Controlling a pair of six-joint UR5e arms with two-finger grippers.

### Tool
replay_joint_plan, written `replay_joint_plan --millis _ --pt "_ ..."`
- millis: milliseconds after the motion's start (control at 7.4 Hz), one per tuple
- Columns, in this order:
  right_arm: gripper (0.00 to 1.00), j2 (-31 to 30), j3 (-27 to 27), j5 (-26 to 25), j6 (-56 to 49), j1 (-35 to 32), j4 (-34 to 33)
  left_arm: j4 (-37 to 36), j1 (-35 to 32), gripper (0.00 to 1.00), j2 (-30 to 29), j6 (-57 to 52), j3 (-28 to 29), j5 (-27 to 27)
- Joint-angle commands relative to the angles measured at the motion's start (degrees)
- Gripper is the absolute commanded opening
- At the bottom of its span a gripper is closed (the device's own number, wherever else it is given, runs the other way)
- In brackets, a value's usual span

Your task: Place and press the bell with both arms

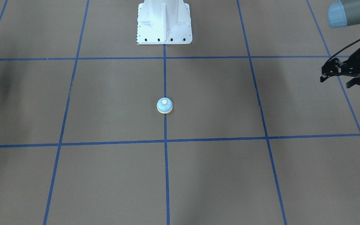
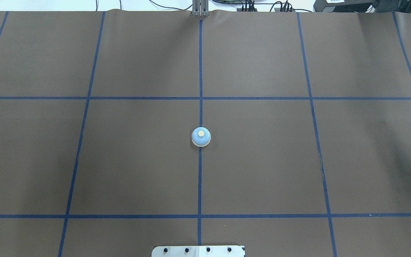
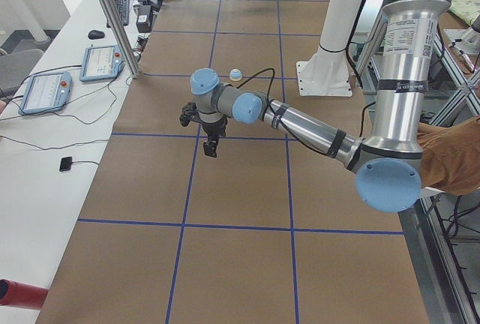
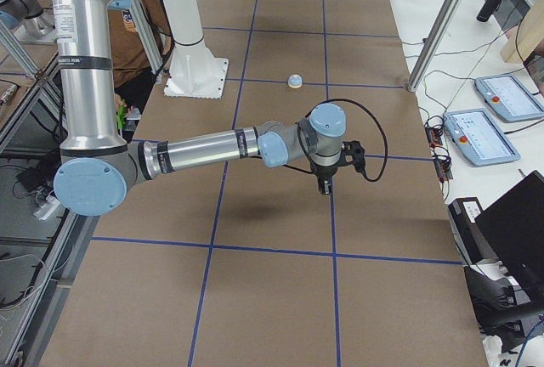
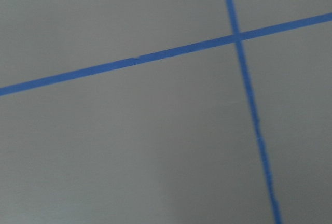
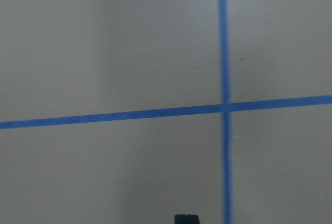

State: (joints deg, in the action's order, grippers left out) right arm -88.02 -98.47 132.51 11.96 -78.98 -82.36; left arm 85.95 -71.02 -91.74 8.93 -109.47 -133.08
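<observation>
- My left claw [image 3: 211, 144] hangs over the worktop [image 2: 137, 160] near its left edge, pointing down. Its fingers are spread wide.
- The bell [image 2: 201, 137] stands upright in the middle of the worktop, on the blue tape line [image 2: 199, 178]. Its button [image 2: 201, 133] faces up, nothing grips it, and it is well apart from both claws.
- My right claw [image 4: 325, 182] hangs near the right edge, also pointing down. Its fingers are closed.
- Likely trouble: the dome looks smooth and round, so a pinch set too high could slide off.
- With nothing steadying the bell, an off-centre press could tip it or push it along the worktop.
- Both arms must reach the same middle spot, so they could knock together there.
</observation>
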Motion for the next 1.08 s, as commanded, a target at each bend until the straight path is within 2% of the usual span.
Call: replay_joint_plan --millis 0,135,270,405,541,676,946 --pt "0.00 0.22 1.70 0.20 -10.79 -5.47 -5.85 0.09 -8.66 0.99 4.89 -11.87 1.53 -0.08" --pt "0.05 0.13 1.70 0.29 -12.13 -6.35 -7.27 0.00 -12.18 0.99 5.17 -15.83 3.19 -0.08" --pt "0.99 0.13 1.61 0.99 -12.05 -6.54 -8.25 -0.08 -13.60 0.99 5.43 -16.22 3.64 -0.08" --pt "1.00 0.22 1.44 1.43 -12.14 -6.97 -8.60 -0.69 -15.97 0.99 5.44 -16.22 5.91 -0.25" --pt "1.00 0.57 1.70 1.26 -12.14 -6.89 -8.61 -0.26 -17.38 0.99 4.65 -16.22 9.24 -3.91" --pt "1.00 0.75 1.70 1.43 -12.23 -6.80 -8.69 -0.35 -17.40 0.99 4.30 -16.14 10.23 -5.42" --pt "1.00 1.01 1.61 1.43 -12.23 -4.52 -8.61 -0.26 -17.57 0.99 4.12 -15.53 12.69 -5.18"
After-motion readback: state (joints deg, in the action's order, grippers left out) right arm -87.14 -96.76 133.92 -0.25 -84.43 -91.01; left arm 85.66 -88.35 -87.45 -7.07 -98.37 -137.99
